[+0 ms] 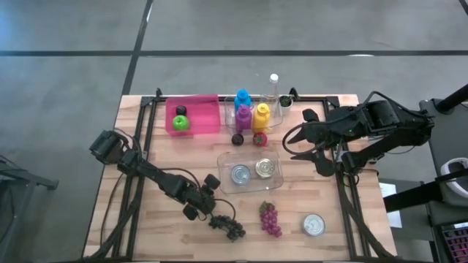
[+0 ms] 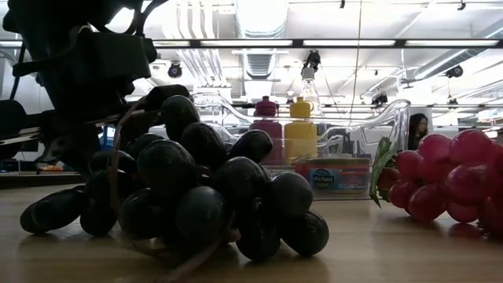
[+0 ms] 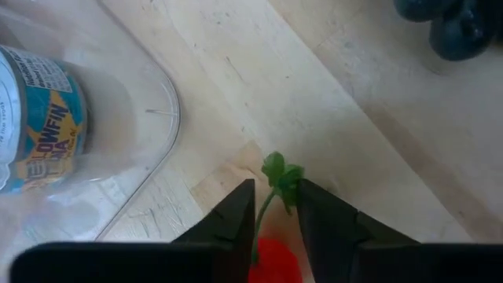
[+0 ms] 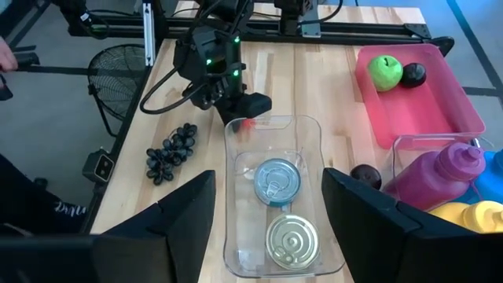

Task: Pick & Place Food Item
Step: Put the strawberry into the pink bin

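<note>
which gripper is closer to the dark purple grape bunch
Left. The left gripper is right beside the dark purple grape bunch, closing around a small red item. The right gripper hovers across the table past the clear tray.

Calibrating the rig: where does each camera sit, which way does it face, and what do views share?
High: overhead, straight down on table; left gripper, right gripper show.
Low: tabletop height, level past dark grapes into room; left arm looms above.
Left wrist: down at table; own fingers closing around red fruit.
Right wrist: over tray, toward left gripper; own open fingers show.
All four show the tray.
</note>
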You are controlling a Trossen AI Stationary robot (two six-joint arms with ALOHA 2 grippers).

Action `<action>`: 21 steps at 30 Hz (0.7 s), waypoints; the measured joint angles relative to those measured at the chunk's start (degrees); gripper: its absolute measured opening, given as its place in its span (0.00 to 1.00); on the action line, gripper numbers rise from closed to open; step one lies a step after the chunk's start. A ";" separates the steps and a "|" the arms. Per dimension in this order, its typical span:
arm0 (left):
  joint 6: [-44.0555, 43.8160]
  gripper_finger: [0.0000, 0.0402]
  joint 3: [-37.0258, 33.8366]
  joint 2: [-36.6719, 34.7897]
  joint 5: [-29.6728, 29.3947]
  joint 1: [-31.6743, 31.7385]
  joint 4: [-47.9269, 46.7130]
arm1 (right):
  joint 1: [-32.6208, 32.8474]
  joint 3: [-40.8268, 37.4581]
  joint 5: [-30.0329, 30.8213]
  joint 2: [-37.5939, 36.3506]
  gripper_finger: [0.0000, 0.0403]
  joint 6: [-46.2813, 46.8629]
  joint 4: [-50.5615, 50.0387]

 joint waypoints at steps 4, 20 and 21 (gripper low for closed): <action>0.01 0.13 -0.02 0.02 0.13 -0.02 -0.20 | 0.00 0.00 -0.02 0.00 0.56 0.02 0.00; -1.78 0.00 3.34 0.39 2.16 0.00 -1.66 | 0.00 0.00 0.00 0.00 0.56 0.00 0.39; -2.46 0.00 3.96 0.42 2.67 0.00 -1.91 | 0.00 0.00 0.00 0.00 0.56 0.00 0.39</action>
